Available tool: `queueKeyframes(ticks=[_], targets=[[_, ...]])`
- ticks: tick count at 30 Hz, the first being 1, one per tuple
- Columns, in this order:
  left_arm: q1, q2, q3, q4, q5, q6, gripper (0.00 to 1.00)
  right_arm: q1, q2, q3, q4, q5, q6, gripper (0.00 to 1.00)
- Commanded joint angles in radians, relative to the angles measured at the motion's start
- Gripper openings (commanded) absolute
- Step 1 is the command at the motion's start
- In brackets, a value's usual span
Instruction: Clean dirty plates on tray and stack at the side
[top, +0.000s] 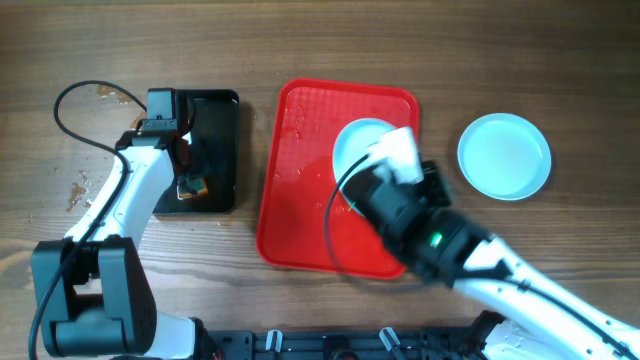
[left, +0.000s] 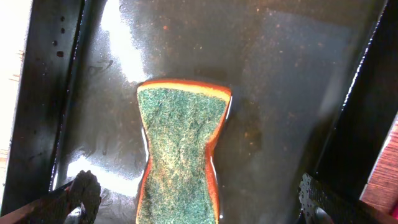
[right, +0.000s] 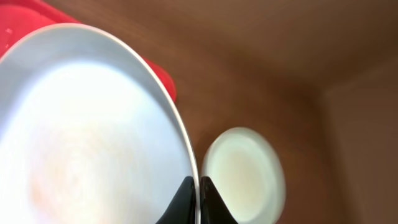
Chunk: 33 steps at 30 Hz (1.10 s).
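The red tray (top: 300, 170) lies in the middle of the table. My right gripper (right: 198, 198) is shut on the rim of a pale-blue plate (top: 355, 142), which it holds tilted over the tray's right half; the plate fills the left of the right wrist view (right: 87, 130). A second plate (top: 504, 156) lies flat on the table to the right of the tray and shows blurred in the right wrist view (right: 244, 171). My left gripper (left: 199, 202) is open over the black tray (top: 222, 130), its fingers on either side of a green-topped orange sponge (left: 179, 146).
The black tray's floor (left: 280, 93) is wet and shiny. Small crumbs or stains mark the wood at the far left (top: 80, 188). A black cable (top: 75, 125) loops by the left arm.
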Motion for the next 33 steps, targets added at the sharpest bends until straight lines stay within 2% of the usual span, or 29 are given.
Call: queueKeyframes(ticks=[1, 4, 7, 10, 12, 17, 18, 19, 20, 22, 25, 28, 30, 33], targets=[[0.003, -0.003, 0.003, 0.001, 0.007, 0.009, 1.0, -0.311, -0.053, 0.005, -0.003, -0.473, 0.189, 0.04], [0.003, -0.003, 0.003, 0.001, 0.007, 0.009, 1.0, -0.657, -0.068, 0.005, 0.0, -0.81, 0.204, 0.04], [0.003, -0.003, 0.002, 0.001, 0.007, 0.009, 1.0, -1.051, -0.023, 0.005, 0.001, -1.015, 0.147, 0.04], [0.003, -0.003, 0.003, 0.001, 0.007, 0.009, 1.0, -1.268, 0.076, 0.005, 0.006, -1.023, 0.126, 0.04], [0.003, -0.003, 0.003, 0.001, 0.007, 0.009, 1.0, -1.359, 0.278, 0.005, 0.058, -1.031, 0.129, 0.04], [0.003, -0.003, 0.003, 0.001, 0.007, 0.009, 1.0, -1.363, 0.382, 0.005, 0.134, -1.027, 0.144, 0.04], [0.003, -0.003, 0.002, 0.001, 0.007, 0.009, 1.0, -1.363, 0.382, 0.005, 0.161, -1.04, 0.131, 0.15], [0.003, -0.003, 0.003, 0.001, 0.007, 0.009, 1.0, -1.363, 0.38, 0.006, 0.179, -1.101, 0.079, 0.54], [0.003, -0.003, 0.002, 0.001, 0.007, 0.009, 1.0, -1.363, 0.373, 0.009, 0.174, -1.155, 0.071, 0.6], [0.003, -0.003, 0.003, 0.002, 0.007, 0.009, 1.0, -1.361, 0.338, 0.01, 0.17, -1.285, 0.069, 0.66], [0.003, -0.003, 0.003, 0.002, 0.007, 0.009, 1.0, -1.336, 0.203, 0.01, 0.167, -1.455, 0.038, 0.66], [0.003, -0.003, 0.003, 0.003, 0.007, 0.009, 1.0, -1.233, 0.01, 0.01, 0.1, -1.497, -0.043, 0.67], [0.003, -0.003, 0.003, 0.004, 0.007, 0.009, 1.0, -1.105, -0.086, 0.01, 0.003, -1.408, -0.057, 0.66], [0.003, -0.003, 0.003, 0.003, 0.007, 0.009, 1.0, -0.899, -0.1, -0.013, -0.163, -1.216, -0.01, 0.59]])
